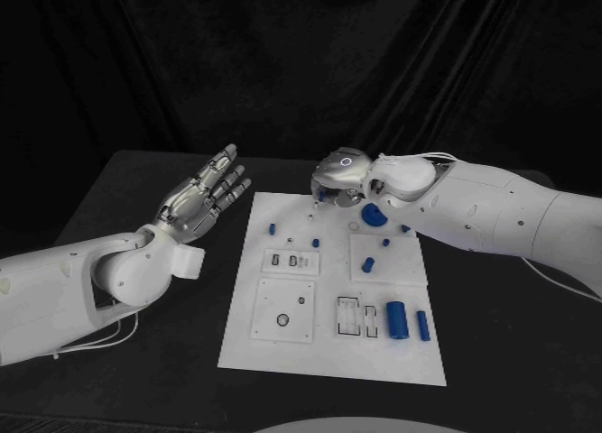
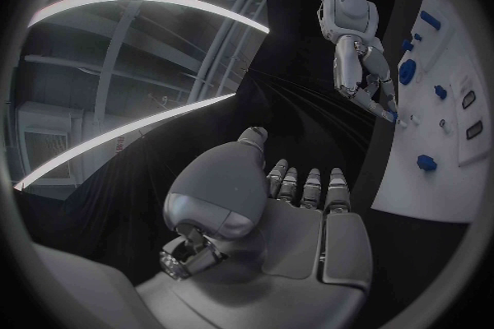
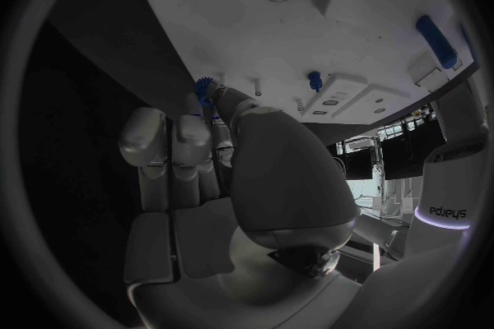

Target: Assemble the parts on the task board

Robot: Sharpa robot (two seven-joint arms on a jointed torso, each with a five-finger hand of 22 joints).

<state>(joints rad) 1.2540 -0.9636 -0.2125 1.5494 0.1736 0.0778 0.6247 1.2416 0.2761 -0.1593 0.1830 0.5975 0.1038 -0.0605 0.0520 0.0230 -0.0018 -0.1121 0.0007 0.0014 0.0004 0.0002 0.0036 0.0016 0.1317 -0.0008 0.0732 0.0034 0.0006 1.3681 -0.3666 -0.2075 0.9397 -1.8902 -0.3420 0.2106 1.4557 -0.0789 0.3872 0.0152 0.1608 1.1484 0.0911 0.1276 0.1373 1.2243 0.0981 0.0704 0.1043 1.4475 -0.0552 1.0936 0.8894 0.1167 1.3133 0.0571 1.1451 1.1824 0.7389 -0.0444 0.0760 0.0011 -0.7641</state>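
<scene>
Pretty dim overall, the black table point(image 1: 509, 343) and backdrop swallow the light. The white task board point(image 1: 329, 356) stands out bright. Wrist views bend hard at the rims, edges dark.

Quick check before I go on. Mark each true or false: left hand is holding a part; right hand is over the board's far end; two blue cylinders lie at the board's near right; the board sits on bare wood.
1. The silver left hand holds a part: false, it is open, fingers spread, off the white task board.
2. The silver right hand is over the board's far end, at a small blue gear-like part: true.
3. Two blue cylinders lie near right: true.
4. Board on wood: false, a black table.
</scene>
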